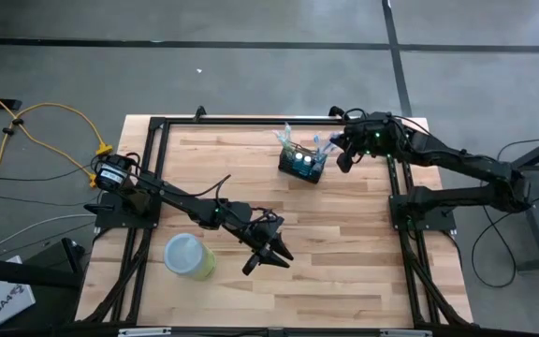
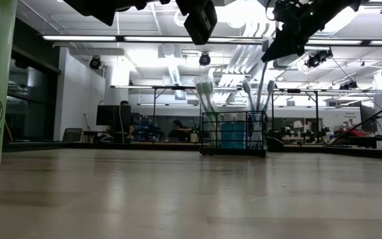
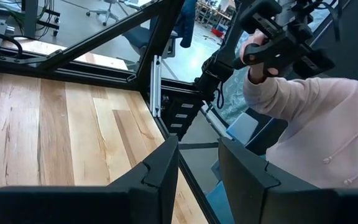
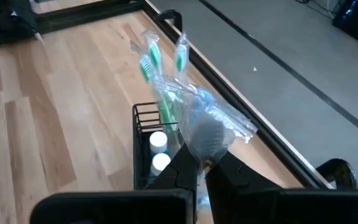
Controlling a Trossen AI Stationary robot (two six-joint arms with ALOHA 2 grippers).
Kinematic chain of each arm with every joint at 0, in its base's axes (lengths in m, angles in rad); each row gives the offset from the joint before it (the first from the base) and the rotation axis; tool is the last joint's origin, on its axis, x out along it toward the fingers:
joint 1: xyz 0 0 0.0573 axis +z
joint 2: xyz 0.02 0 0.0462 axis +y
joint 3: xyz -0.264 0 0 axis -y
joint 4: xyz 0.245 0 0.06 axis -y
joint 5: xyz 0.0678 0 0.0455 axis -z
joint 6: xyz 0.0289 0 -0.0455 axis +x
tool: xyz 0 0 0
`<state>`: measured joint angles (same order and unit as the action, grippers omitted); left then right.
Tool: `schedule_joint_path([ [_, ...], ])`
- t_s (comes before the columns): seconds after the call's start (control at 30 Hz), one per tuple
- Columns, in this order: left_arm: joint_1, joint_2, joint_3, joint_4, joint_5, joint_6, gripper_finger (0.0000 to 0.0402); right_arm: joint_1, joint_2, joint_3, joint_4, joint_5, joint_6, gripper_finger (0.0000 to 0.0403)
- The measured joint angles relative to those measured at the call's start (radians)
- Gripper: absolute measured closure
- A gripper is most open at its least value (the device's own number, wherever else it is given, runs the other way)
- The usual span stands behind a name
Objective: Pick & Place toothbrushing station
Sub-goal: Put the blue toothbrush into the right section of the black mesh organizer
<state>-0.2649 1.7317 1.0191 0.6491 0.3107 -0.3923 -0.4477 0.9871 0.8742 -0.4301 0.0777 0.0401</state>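
While your right gripper (image 4: 202, 163) hovers over the toothbrushing station (image 1: 304, 166) at the table's (image 1: 344, 271) far side, its fingers pinch a plastic-wrapped toothbrush (image 4: 213, 124) standing in the basket; your left gripper (image 1: 268, 256) waits spread near the green wipes canister at the front

The basket (image 1: 304, 166) stands on the table (image 1: 344, 253) at its far side; the canister (image 1: 188, 256) stands near-left, well apart.

Small black wire-mesh basket (image 1: 304, 166), upright near the table's far edge, holding wrapped green toothbrushes (image 4: 160, 68) and white-capped tubes (image 4: 159, 152)
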Motion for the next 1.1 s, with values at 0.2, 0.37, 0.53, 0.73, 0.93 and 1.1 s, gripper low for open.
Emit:
schedule_joint_path([
  [0.2, 0.000, 0.000, 0.000, 0.001, 0.000, 0.002, 0.0290, -0.013, 0.015, 0.000, 0.000, -0.005, -0.004, 0.0397],
  [0.37, 0.000, 0.000, 0.000, 0.001, 0.000, 0.002, 0.0290, -0.013, 0.085, 0.000, 0.000, -0.021, -0.004, 0.0397],
  [0.53, 0.000, 0.000, 0.000, 0.001, 0.000, 0.002, 0.0290, -0.013, 0.168, 0.000, 0.039, -0.052, 0.008, 0.0397],
  [0.73, 0.000, 0.000, 0.000, 0.001, 0.000, 0.001, 0.0290, -0.013, 0.241, 0.000, 0.068, -0.047, 0.020, 0.0397],
  [0.93, 0.000, 0.000, 0.000, 0.001, 0.000, 0.001, 0.0290, -0.013, 0.269, 0.000, 0.068, -0.018, 0.035, 0.0392],
  [1.1, 0.000, 0.000, 0.000, 0.001, 0.000, 0.000, 0.0290, -0.013, 0.269, 0.000, 0.068, 0.000, 0.035, 0.0366],
])
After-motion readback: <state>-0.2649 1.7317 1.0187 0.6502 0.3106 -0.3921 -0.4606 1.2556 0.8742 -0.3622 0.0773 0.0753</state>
